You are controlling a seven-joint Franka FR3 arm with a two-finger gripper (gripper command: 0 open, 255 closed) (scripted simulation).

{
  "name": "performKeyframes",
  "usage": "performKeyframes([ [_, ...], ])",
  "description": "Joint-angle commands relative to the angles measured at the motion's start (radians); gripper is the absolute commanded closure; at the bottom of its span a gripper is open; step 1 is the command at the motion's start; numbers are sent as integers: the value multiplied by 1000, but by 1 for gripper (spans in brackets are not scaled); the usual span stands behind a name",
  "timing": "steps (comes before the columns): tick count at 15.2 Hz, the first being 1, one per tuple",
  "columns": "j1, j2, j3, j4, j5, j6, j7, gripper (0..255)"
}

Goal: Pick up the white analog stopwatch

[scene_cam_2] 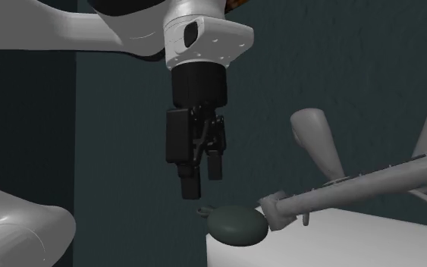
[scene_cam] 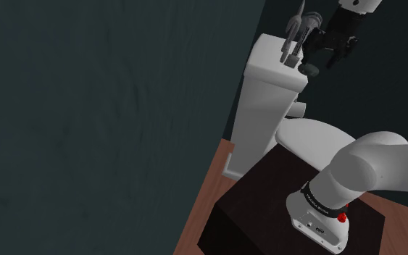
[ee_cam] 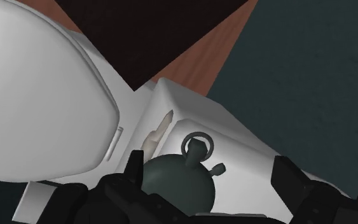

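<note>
stopwatch (scene_cam_2: 238, 224), drawn dark grey-green, sits at the tank lid's (ee_cam: 234, 137) edge, shoulder view's right end. pincer (scene_cam_2: 202, 182) hovers above, fingers apart. risk: off-centre close squirts the round body off the lid.

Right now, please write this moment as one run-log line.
phase: pre-grasp | gripper: open, above stopwatch, not touching | stopwatch: dark, lying at corner of toilet tank top | held: nothing
</note>
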Motion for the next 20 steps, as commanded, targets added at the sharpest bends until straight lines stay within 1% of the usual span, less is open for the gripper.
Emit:
performKeyframes([
  [1, -7, -15, -4, -29, -2, 16, 7, 0],
  [5, -10, -31, -8, -92, -7, 63, 7, 0],
  [7, -11, -33, -9, -101, -7, 70, 7, 0],
  [8, -11, -32, -10, -100, -8, 70, 6, 255],
  [17, -11, -33, -9, -101, -7, 70, 7, 255],
  [20, -8, -22, -5, -54, -4, 34, 7, 255],
])
